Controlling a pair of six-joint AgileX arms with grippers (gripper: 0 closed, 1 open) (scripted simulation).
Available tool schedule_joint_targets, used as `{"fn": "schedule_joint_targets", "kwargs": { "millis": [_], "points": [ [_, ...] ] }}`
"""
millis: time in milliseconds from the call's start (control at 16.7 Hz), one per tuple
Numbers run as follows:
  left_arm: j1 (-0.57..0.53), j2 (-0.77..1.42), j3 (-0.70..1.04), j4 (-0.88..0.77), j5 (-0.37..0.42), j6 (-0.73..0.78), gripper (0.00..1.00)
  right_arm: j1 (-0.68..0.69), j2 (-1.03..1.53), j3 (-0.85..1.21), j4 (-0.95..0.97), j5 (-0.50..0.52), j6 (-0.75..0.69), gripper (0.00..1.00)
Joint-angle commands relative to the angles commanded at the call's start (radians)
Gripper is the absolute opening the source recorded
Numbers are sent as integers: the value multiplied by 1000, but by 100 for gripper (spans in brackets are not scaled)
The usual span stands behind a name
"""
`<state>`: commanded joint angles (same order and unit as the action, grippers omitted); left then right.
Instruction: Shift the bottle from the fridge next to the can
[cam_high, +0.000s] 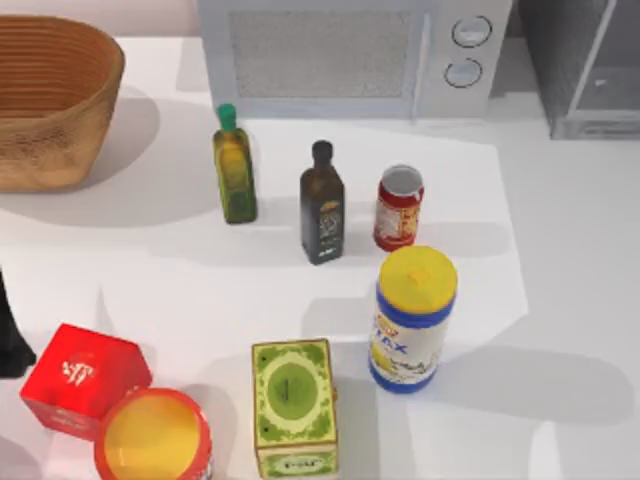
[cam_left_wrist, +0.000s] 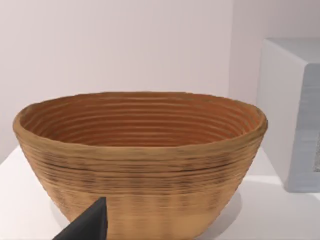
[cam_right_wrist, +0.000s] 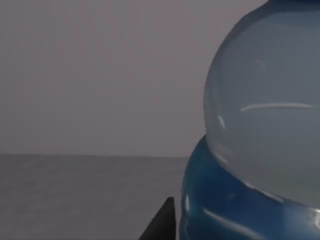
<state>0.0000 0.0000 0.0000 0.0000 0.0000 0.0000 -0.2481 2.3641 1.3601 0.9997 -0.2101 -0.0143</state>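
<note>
White table (cam_high: 560, 250) spreads under the top view, with a woven basket (cam_high: 45, 100) at its far left corner, a white microwave (cam_high: 350, 55) along the back edge, and the fridge (cam_high: 585, 70) at the back right corner. Between them, toward the middle, three things stand in a row: a green-capped olive oil bottle (cam_high: 235, 170), a dark black-capped glass bottle (cam_high: 322, 205) just to its right, and the can (cam_high: 398, 208) to the right of that, red with a silver top. Nearer the front, a blue-white canister with a yellow lid (cam_high: 412, 320) stands close in front of the can, a green box (cam_high: 293, 405) sits to its left, and a red box (cam_high: 85, 380) touches a red tub with a yellow lid (cam_high: 153, 438) at the front left. A dark part of my left arm (cam_high: 10, 340) shows at the left edge of the table. From my left wrist, I face the basket (cam_left_wrist: 140, 160) up close, with a grey-white cabinet side (cam_left_wrist: 290, 115) beside it; one dark fingertip of my left gripper (cam_left_wrist: 87, 225) pokes in, and I cannot tell how wide it stands. From my right wrist, in a dim grey interior, the bottle (cam_right_wrist: 260, 140) looms very near, clear body above a blue band; one dark fingertip of my right gripper (cam_right_wrist: 162, 222) lies just beside it, and I cannot tell its opening either.
</note>
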Motion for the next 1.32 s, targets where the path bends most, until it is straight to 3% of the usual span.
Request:
{"fn": "schedule_joint_targets", "kwargs": {
  "millis": [900, 1320],
  "points": [
    [0, 0, 0, 0, 0, 0, 100, -4, -120, 20, -143, -2, 4, 0],
    [0, 0, 0, 0, 0, 0, 100, -42, -286, -253, -32, -46, 10, 0]
  ]
}}
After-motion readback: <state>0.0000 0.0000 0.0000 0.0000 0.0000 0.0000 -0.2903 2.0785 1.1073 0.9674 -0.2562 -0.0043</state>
